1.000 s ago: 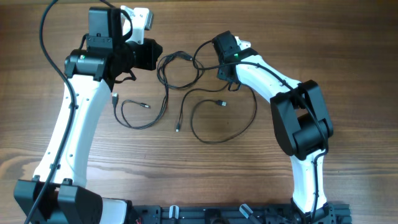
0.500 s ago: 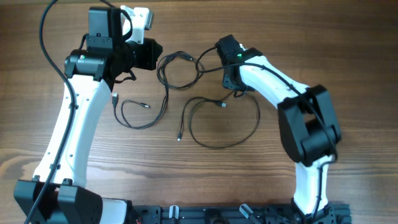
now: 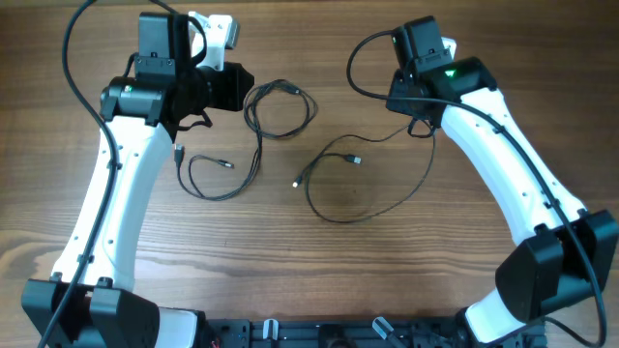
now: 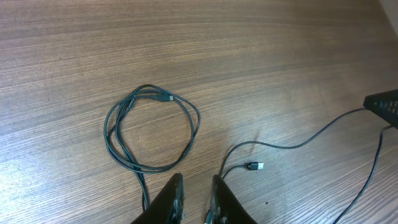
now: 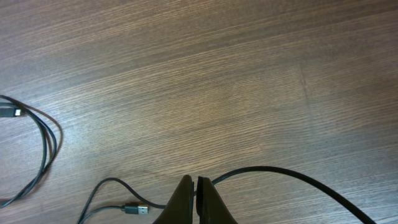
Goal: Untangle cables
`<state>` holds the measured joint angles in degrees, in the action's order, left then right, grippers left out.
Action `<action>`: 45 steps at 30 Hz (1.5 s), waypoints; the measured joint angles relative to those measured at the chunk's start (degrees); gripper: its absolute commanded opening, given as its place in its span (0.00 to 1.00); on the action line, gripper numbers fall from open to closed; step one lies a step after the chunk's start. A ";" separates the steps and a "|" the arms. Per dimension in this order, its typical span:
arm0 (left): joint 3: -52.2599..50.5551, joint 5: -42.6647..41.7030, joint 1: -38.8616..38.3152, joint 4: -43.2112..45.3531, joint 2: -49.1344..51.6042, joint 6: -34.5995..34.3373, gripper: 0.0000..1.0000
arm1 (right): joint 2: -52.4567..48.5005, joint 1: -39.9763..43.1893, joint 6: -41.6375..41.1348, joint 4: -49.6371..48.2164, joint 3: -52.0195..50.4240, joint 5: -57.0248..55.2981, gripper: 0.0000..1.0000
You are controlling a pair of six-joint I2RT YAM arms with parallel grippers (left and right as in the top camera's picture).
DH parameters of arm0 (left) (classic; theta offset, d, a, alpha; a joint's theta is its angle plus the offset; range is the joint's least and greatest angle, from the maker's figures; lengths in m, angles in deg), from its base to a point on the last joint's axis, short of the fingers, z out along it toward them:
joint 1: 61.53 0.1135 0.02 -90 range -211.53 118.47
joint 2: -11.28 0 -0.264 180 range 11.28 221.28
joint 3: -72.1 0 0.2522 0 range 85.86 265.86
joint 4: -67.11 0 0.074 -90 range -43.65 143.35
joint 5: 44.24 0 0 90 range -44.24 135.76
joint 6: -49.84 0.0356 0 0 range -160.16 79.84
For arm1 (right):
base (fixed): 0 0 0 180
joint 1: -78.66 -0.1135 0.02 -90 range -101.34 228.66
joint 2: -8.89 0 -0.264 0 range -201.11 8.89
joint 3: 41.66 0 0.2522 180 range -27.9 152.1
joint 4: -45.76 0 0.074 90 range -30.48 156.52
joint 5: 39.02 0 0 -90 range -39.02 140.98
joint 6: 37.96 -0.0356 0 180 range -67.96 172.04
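A black cable lies coiled (image 3: 311,110) just right of my left gripper (image 3: 248,89). Its tail runs down to a small loop (image 3: 208,196) with two plug ends. In the left wrist view the coil (image 4: 196,118) sits ahead of the left gripper (image 4: 197,179). The fingertips stand slightly apart, two strands pass under them, and a pale piece shows deep between the fingers. My right gripper (image 3: 414,124) is shut on a second cable (image 3: 353,220), which trails off in a wide loop with both plugs free. In the right wrist view the right gripper (image 5: 195,182) pinches that cable (image 5: 280,169).
A white camera bracket is mounted on the left gripper. Thick arm wiring (image 3: 353,63) arches at the upper left (image 3: 70,58) and beside the right wrist. A black rail (image 3: 368,333) runs along the front edge.
My right gripper has swung right and up, pulling its cable out of the bunch and away from the coil; its plug ends slid rightward. The left arm has stayed put.
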<state>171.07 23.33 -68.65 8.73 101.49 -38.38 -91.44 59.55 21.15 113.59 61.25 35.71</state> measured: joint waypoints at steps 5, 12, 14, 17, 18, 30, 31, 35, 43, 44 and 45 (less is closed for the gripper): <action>0.00 0.00 0.00 0.00 0.00 -0.42 0.16 | 0.15 0.00 1.42 1.27 0.00 0.02 0.05; 0.00 0.00 0.00 0.00 0.00 -0.44 0.16 | 0.17 0.07 3.82 10.21 7.98 0.02 0.04; 0.00 -0.02 0.00 0.00 0.00 -0.44 0.16 | 0.24 0.26 4.90 13.86 13.44 -0.02 0.04; 0.00 -0.02 0.00 0.00 0.00 -0.44 0.16 | 0.46 1.07 6.84 19.78 24.06 0.00 0.05; 0.00 -0.07 0.00 -0.02 0.00 -0.50 0.16 | 0.66 1.64 7.67 22.01 28.89 -0.02 0.05; 0.00 -1.14 0.00 -0.13 0.00 -1.70 0.16 | 3.58 13.20 10.67 37.92 57.46 -0.02 0.04; 0.00 -1.46 0.00 -0.13 0.00 -1.70 0.16 | 4.33 15.28 10.97 37.97 57.75 -0.04 0.04; 0.00 -1.70 0.00 -0.13 0.00 -1.70 0.16 | 6.99 25.68 11.76 38.12 57.81 0.20 0.04; 0.00 -2.38 0.00 -0.20 0.00 -1.70 0.16 | 8.48 54.86 11.96 38.10 58.01 2.78 0.04; 0.00 -2.38 0.00 -0.22 0.00 -1.70 0.16 | 8.48 57.99 11.96 38.01 58.01 2.86 0.05; 0.00 -2.45 0.00 -0.17 0.00 -1.70 0.17 | 8.46 61.20 11.87 37.73 58.01 3.23 0.05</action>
<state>171.07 20.88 -68.65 8.55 101.49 -40.08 -82.98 120.75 33.02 151.31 119.26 38.95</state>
